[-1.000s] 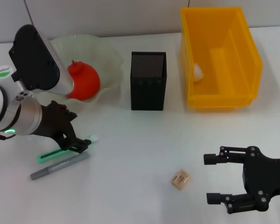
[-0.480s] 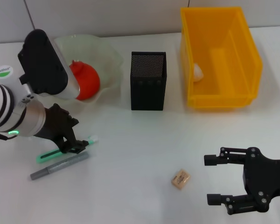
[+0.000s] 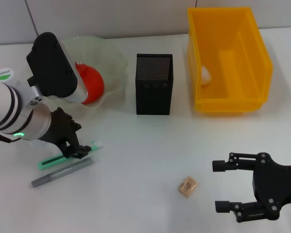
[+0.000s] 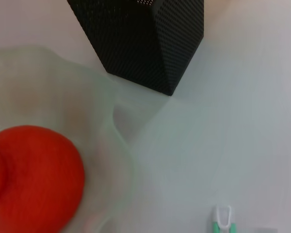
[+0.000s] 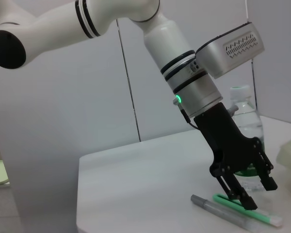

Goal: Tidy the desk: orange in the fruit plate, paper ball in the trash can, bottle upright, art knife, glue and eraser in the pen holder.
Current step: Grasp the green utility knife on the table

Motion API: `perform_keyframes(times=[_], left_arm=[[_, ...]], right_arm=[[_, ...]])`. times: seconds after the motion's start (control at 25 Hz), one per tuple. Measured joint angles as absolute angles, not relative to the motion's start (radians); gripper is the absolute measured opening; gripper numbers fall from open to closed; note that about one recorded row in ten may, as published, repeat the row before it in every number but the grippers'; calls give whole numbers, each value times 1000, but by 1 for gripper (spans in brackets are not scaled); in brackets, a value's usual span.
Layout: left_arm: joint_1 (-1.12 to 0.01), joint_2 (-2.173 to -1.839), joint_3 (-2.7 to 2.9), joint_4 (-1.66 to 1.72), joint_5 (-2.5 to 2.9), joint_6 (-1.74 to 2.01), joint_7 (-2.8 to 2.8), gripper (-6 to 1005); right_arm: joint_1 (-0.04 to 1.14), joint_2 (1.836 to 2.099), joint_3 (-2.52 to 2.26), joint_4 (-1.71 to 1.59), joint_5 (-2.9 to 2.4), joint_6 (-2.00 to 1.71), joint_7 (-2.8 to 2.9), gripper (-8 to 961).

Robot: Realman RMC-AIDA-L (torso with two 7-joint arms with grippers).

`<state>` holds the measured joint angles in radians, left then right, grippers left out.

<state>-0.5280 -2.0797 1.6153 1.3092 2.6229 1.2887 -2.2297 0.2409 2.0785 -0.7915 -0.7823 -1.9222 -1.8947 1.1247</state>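
The orange (image 3: 90, 85) sits in the fruit plate (image 3: 114, 65). The trash can (image 3: 228, 60) holds a small white lump against its left wall, probably the paper ball (image 3: 205, 74). The pen holder (image 3: 154, 84) stands between them; its inside cannot be made out. The left end effector (image 3: 79, 152) hovers, fingers slightly parted and empty, over a green-and-white stick (image 3: 68, 156) and a grey pen-shaped thing (image 3: 61, 173). The right end effector (image 3: 222, 186), wide open and empty, is near the eraser (image 3: 187, 186) on the worktop (image 3: 145, 145).

Orange (image 4: 31, 177) in fruit plate (image 4: 117, 141); pen holder (image 4: 145, 41) near.
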Motion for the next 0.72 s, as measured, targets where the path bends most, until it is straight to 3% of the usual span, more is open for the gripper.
perform_keyframes(times=[0.72], left_arm=[[-547,-2080,1642,1296,2666,1283,-2239,602]], right_arm=[[241,2079,-792,-782,-1922,-1897,1130,780]])
